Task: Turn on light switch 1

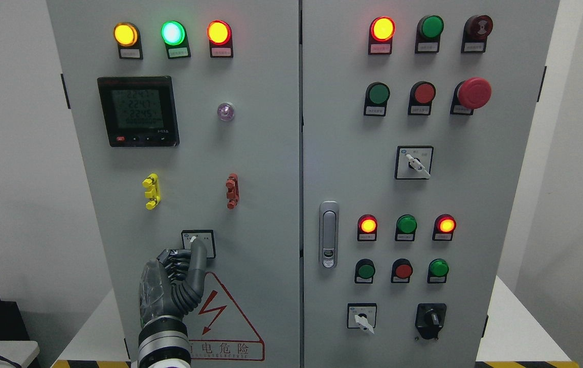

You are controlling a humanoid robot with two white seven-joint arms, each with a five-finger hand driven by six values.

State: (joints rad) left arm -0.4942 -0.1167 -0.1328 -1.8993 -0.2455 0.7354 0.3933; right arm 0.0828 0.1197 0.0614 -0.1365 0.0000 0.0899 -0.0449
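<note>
Head view puts the small rotary switch [198,242] low on the left door of the grey cabinet [266,168], and we take this selector to be light switch 1, though its label is too small to read. Our left hand [174,286] rises from below the switch, its arm coming in at the bottom edge; one finger is extended up so that its tip covers the white knob, while the other fingers [171,263] are curled in just below and left of the switch, holding nothing that we can see. We cannot tell whether the knob is pinched or merely touched. Just below the switch sits the red warning triangle [222,319], partly hidden by the hand. Above the switch are a yellow clip [151,191] and a red clip [232,191], higher still the digital meter [137,111] and three lit lamps [172,32]. Well to the right of the switch lies the door latch [328,234] on the right door. Our right hand is out of view. We judge the step to be contact with the knob, the turn not yet confirmed. Next we need a firm sideways push or twist on the knob, kept square to the panel so the fingertip does not slip off.
</note>
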